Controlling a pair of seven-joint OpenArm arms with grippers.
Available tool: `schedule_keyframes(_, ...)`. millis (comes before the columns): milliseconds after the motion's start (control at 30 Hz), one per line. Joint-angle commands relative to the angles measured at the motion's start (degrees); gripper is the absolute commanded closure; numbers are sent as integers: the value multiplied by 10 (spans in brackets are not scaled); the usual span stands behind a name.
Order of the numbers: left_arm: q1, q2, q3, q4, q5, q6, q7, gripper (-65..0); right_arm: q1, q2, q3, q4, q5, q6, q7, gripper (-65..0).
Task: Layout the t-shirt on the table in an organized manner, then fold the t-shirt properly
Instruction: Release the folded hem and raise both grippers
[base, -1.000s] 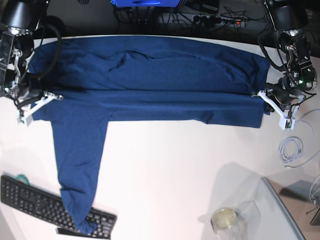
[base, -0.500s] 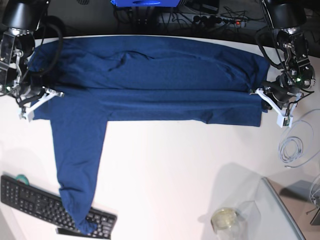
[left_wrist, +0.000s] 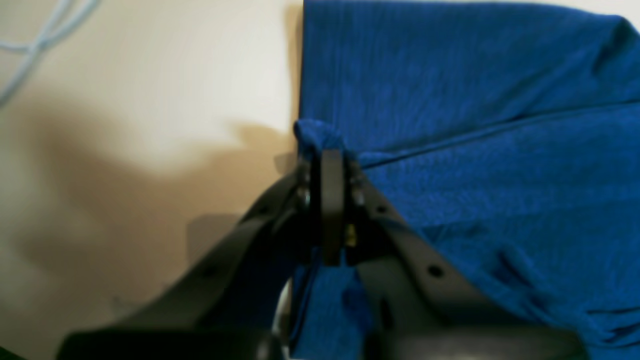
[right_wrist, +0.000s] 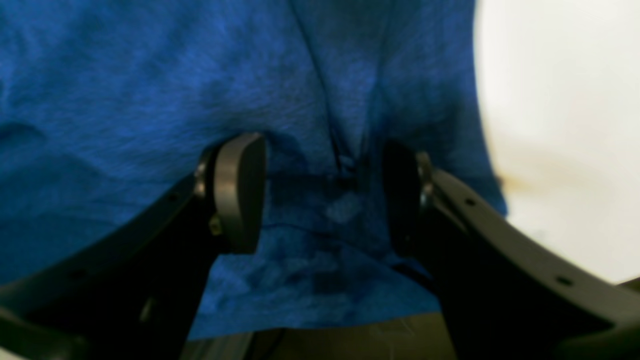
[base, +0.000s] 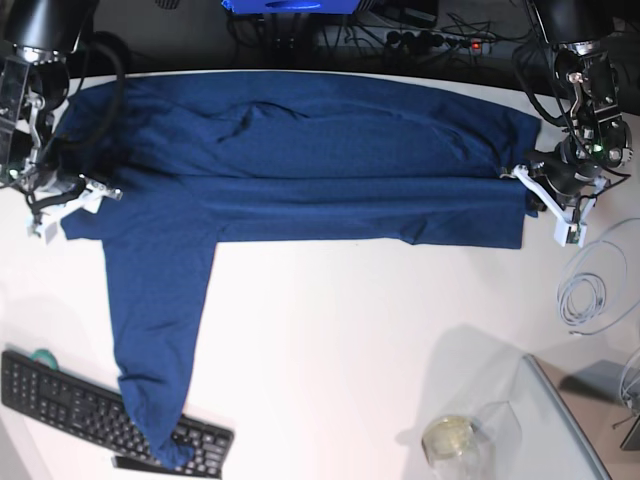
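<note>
The dark blue t-shirt (base: 320, 160) lies across the back of the white table (base: 350, 340), folded lengthwise into a wide band. One long part hangs down toward the front left and ends on the keyboard. My left gripper (base: 520, 178) is at the band's right end; in the left wrist view it (left_wrist: 327, 160) is shut, pinching a small bunch of the t-shirt's (left_wrist: 475, 150) edge. At the band's left end is my right gripper (base: 95, 195). The right wrist view shows it (right_wrist: 320, 165) open, jaws wide apart over the t-shirt (right_wrist: 150, 75), holding nothing.
A black keyboard (base: 100, 410) sits at the front left under the cloth's tip. A glass jar (base: 450, 437) and a grey stand (base: 570, 420) are at the front right. A coiled white cable (base: 590, 300) lies by the right edge. Bare table (left_wrist: 150, 75) lies beside the left gripper.
My right gripper has opened and let go of the cloth at the left end. My left gripper stays pinched on the right edge and has shifted slightly toward the back.
</note>
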Motion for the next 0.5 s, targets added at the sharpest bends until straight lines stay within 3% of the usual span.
schedule_keyframes(0, -5, -12, -5, 19, -5, 1, -11, -133, 5, -2, 2, 27, 7, 1, 6, -351)
schedule_keyframes(100, -3, -10, -29, 38, -5, 2, -11, -365, 8, -4, 1, 62, 6, 1, 6, -351)
schedule_keyframes(200, -6, -8, -91, 42, -5, 2, -11, -502, 53, -1, -4, 53, 4, 3, 12, -353)
schedule_keyframes(467, 22, -11, -285, 34, -10, -13, -12, -527, 263, 68, -126, -286, 4, 4, 157, -353)
